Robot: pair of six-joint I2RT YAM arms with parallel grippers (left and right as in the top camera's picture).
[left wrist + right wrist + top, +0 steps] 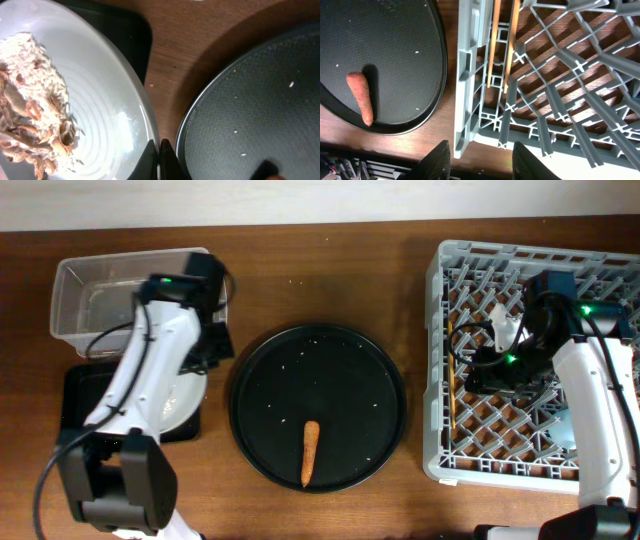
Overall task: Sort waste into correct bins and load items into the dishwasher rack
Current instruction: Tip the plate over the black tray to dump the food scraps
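One large round black tray (330, 380) sits on the counter (300, 250), carrying one orange carrot (310, 452). Left of that tray are one clear rectangular plastic tub (65, 300), one flat black rectangular tray (78, 395) and one pale grey-white round plate (110, 115) bearing one heap of beige crumbly food scraps (35, 110). Right of it is one large grey plastic lattice rack (437, 360) holding two thin wooden chopsticks (493, 40).

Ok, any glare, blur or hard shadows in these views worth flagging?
Overhead: evenly lit, sharp except for the blurred moving left arm. Left wrist: soft sheen on the plate, its near rim and the left pincer out of focus. Right wrist: the carrot throws a short dark shadow; right pincer dark, blurred.
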